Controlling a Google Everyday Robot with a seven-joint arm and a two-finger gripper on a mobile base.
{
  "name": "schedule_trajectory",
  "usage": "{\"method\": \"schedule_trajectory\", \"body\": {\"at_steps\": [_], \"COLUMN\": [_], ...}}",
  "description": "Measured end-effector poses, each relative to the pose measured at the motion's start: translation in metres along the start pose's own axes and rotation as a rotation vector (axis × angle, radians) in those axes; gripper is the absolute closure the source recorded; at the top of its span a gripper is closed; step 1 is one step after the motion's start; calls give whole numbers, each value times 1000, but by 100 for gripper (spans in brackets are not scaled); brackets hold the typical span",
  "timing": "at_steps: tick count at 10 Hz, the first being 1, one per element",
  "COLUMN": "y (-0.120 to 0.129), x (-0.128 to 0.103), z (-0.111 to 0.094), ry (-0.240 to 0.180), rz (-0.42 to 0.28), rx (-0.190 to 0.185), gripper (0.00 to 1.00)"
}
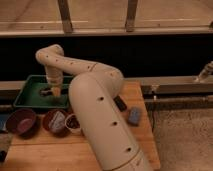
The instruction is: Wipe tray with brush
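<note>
The green tray (pixel 31 89) sits at the back left of the wooden table, its rim sloping outward. My arm reaches over from the right and bends down into the tray. My gripper (pixel 54 91) points down over the tray floor, near its middle. A small dark thing at its tip, held above the tray floor, looks like the brush (pixel 46 92). The arm hides the tray's right part.
Two dark-red bowls (pixel 21 121) (pixel 55 121) stand in front of the tray, one holding a pale object. A small white cup (pixel 73 123) stands beside them. A black block (pixel 120 103) and a blue-grey sponge (pixel 134 116) lie to the right. A dark wall runs behind.
</note>
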Motion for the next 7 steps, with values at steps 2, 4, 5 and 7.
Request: {"method": "schedule_trajectory", "body": {"at_steps": [2, 4, 5, 7], "y": [23, 31, 29, 15], "x": [22, 27, 24, 5], "z": [-2, -1, 0, 6], "ry": [-54, -82, -84, -74], "rz": [60, 84, 84, 81], "rx": [64, 106, 119, 143], "gripper": [100, 100, 100, 100]}}
